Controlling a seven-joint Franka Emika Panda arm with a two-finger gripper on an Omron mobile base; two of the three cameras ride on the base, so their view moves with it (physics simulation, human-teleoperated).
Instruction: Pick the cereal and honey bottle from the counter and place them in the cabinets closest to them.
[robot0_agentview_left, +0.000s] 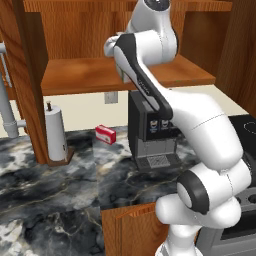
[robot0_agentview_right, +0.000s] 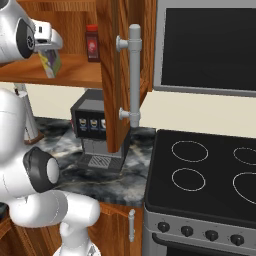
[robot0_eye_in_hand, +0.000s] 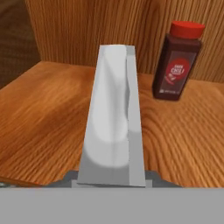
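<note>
The fingers are shut on the cereal (robot0_eye_in_hand: 114, 118) over the shelf (robot0_eye_in_hand: 43, 118). Released tilted, it may topple against the jar (robot0_eye_in_hand: 178, 61) just beside.

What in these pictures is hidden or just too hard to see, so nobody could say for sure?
- Gripper, hand view: the cereal it holds covers the fingertips.
- Cereal, left base view: behind the arm; in the right base view, much of it shows under the hand.
- Cereal's underside: touching the cabinet shelf or just above it, cannot tell.
- Red jar: smaller label print is too blurred to read.
- Red box, left base view: print too small.
</note>
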